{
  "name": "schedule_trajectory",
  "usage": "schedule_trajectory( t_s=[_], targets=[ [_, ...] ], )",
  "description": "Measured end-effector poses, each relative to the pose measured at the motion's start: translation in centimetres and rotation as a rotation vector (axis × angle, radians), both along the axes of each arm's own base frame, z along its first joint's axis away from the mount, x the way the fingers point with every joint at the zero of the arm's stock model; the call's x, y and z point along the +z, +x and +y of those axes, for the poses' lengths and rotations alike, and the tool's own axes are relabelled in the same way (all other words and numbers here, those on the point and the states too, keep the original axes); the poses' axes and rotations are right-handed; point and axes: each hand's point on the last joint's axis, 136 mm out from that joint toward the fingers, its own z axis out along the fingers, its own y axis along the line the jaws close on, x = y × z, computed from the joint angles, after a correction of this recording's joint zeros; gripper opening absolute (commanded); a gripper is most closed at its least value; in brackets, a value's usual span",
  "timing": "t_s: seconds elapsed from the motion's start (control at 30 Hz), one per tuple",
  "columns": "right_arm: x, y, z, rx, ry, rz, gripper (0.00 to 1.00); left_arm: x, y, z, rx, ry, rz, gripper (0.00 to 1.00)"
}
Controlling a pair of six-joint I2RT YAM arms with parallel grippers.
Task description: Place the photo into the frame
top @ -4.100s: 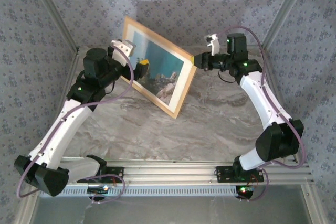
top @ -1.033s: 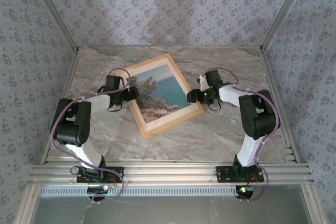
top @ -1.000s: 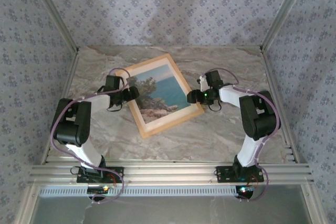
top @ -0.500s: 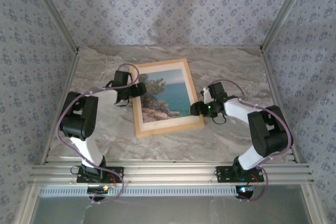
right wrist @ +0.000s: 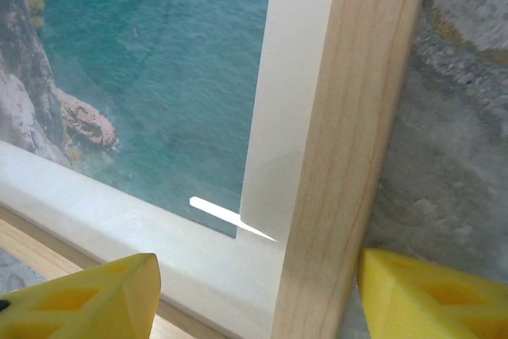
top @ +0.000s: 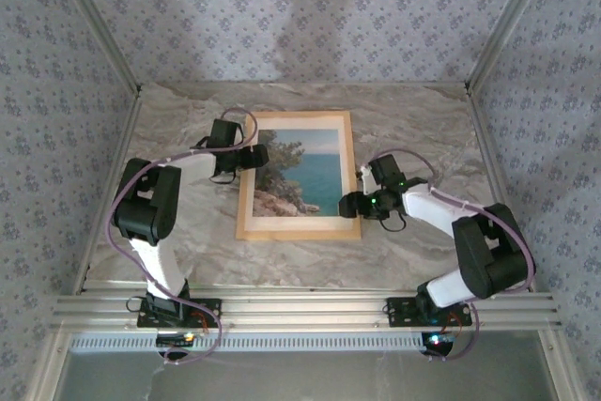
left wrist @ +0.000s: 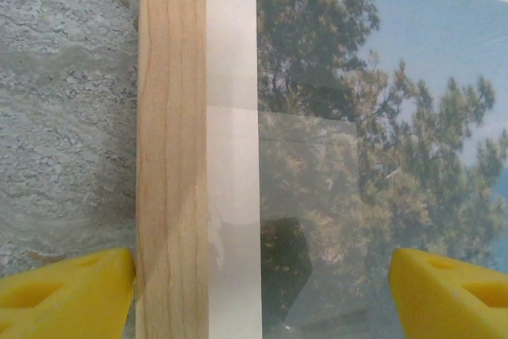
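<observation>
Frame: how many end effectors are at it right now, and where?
2. The left end effector straddles the upper part of the left rail of the frame. The right end effector straddles the right rail near the bottom corner. Both are open.

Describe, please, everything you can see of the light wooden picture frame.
The light wooden frame is a thin-edged rectangle of pale, grained wood, lying flat and portrait-wise on the marbled table. It holds a white border and the sea-and-trees photo under reflective glazing. The left gripper and right gripper straddle its side rails, open.
</observation>
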Motion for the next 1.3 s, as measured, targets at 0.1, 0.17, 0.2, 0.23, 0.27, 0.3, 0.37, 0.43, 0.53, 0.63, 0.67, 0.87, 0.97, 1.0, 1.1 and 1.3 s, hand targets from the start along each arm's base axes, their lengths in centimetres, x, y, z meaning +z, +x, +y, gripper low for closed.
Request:
schedule_trajectory(
  t_s=[0.1, 0.17, 0.2, 0.23, 0.27, 0.3, 0.37, 0.43, 0.53, 0.63, 0.67, 0.87, 0.97, 1.0, 1.1, 1.3],
  targets=[
    [1.5, 1.1, -0.7, 0.004, -0.044, -0.055, 0.70, 0.9, 0.0, 0.4, -0.011, 0.034, -0.029, 0.86],
    [2.8, 2.2, -1.4, -0.001, -0.082, -0.107, 0.71, 2.4, 0.0, 1.1, -0.006, 0.061, -0.076, 0.88],
    [3.5, 2.9, -1.9, -0.007, -0.105, -0.140, 0.71, 3.3, -0.1, 1.5, -0.002, 0.076, -0.104, 0.88],
    [4.2, 3.4, -2.4, -0.014, -0.127, -0.166, 0.72, 4.3, -0.4, 2.1, 0.007, 0.091, -0.140, 0.90],
    [4.8, 4.0, -2.9, -0.022, -0.150, -0.193, 0.73, 5.1, -0.6, 2.6, 0.018, 0.107, -0.172, 0.90],
    [5.5, 4.6, -3.4, -0.032, -0.172, -0.219, 0.73, 6.0, -0.9, 3.2, 0.029, 0.122, -0.207, 0.91],
    [6.5, 5.5, -4.4, -0.047, -0.216, -0.262, 0.75, 7.4, -1.7, 4.5, 0.052, 0.157, -0.279, 0.94],
    [7.4, 6.5, -5.5, -0.065, -0.263, -0.302, 0.78, 8.1, -2.8, 6.1, 0.082, 0.198, -0.343, 0.95],
    [8.3, 7.6, -7.2, -0.102, -0.320, -0.341, 0.86, 8.3, -4.4, 8.7, 0.131, 0.270, -0.403, 0.97],
    [8.8, 8.3, -9.0, -0.154, -0.367, -0.365, 0.92, 8.3, -5.7, 11.5, 0.203, 0.329, -0.440, 0.98],
    [8.9, 8.6, -9.6, -0.177, -0.378, -0.381, 0.94, 8.4, -5.9, 12.4, 0.229, 0.343, -0.455, 0.99],
    [8.0, 9.6, -12.1, -0.287, -0.437, -0.440, 1.00, 8.9, -7.4, 16.7, 0.366, 0.408, -0.502, 1.00],
    [6.9, 10.1, -13.1, -0.317, -0.481, -0.442, 1.00, 8.8, -7.8, 17.7, 0.388, 0.437, -0.519, 1.00],
    [6.5, 10.2, -13.4, -0.325, -0.496, -0.440, 1.00, 8.7, -7.9, 17.9, 0.388, 0.445, -0.517, 1.00],
    [5.3, 10.9, -14.1, -0.334, -0.548, -0.438, 1.00, 8.1, -7.9, 18.5, 0.388, 0.472, -0.508, 1.00],
    [4.1, 12.0, -14.6, -0.307, -0.597, -0.501, 1.00, 6.4, -7.2, 19.1, 0.368, 0.527, -0.490, 1.00]
  ],
)
